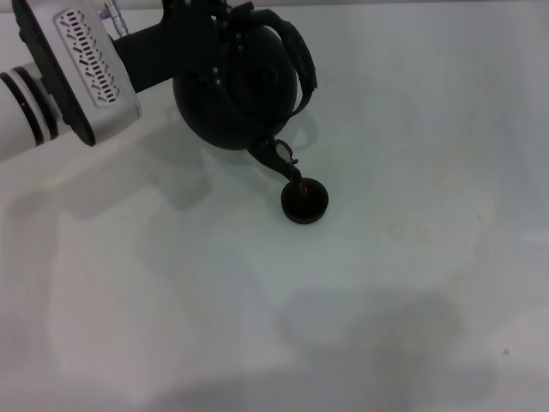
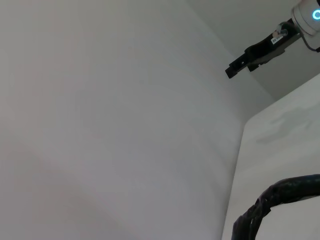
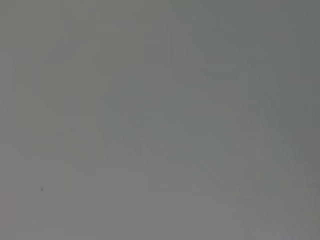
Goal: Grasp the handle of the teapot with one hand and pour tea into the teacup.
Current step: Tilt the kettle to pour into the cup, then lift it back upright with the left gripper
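The round matte black teapot [image 1: 240, 94] hangs above the white table, tilted forward with its short spout [image 1: 276, 154] pointing down. A thin dark line runs from the spout tip into the small black teacup [image 1: 305, 202] standing just below it. My left gripper [image 1: 210, 30] is at the pot's top, shut on the arched rough handle [image 1: 300, 60], whose loop swings round the pot's right side. In the left wrist view a piece of the handle [image 2: 280, 197] shows close up. My right gripper [image 2: 235, 67] shows far off in that view, raised beside the table.
The white table [image 1: 386, 300] stretches wide in front of and to the right of the cup. Its edge [image 2: 240, 165] shows in the left wrist view. My left arm's white forearm [image 1: 77, 69] fills the upper left of the head view. The right wrist view shows only plain grey.
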Tool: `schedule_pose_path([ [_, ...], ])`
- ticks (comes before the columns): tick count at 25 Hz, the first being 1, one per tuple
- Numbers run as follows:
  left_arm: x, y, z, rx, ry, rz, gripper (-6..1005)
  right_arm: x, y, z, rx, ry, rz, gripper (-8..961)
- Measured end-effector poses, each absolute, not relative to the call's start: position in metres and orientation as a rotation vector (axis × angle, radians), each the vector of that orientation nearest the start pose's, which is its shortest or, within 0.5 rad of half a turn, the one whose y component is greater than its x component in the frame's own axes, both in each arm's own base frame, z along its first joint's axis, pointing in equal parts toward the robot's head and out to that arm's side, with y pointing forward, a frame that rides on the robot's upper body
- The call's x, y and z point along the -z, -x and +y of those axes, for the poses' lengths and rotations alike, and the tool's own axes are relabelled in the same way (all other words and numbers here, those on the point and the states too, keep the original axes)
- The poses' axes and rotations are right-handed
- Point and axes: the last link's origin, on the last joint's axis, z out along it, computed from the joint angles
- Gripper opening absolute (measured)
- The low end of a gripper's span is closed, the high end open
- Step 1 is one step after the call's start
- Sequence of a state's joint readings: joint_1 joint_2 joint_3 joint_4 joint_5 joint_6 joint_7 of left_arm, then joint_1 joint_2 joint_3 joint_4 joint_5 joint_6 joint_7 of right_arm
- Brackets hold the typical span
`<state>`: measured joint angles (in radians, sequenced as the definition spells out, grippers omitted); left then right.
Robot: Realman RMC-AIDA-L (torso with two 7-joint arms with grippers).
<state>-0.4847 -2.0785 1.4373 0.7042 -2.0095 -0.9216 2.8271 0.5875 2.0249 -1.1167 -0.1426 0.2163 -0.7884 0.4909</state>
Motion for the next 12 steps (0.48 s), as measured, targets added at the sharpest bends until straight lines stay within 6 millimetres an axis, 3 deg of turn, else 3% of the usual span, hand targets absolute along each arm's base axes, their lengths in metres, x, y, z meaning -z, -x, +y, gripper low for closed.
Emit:
schedule_pose_path([
  [12,0.0419,0.2078,0.3797,0.377,2.261,0.535,101,-0.0733,-0.374,0.3947,-0.835,1.034,1.02,855],
])
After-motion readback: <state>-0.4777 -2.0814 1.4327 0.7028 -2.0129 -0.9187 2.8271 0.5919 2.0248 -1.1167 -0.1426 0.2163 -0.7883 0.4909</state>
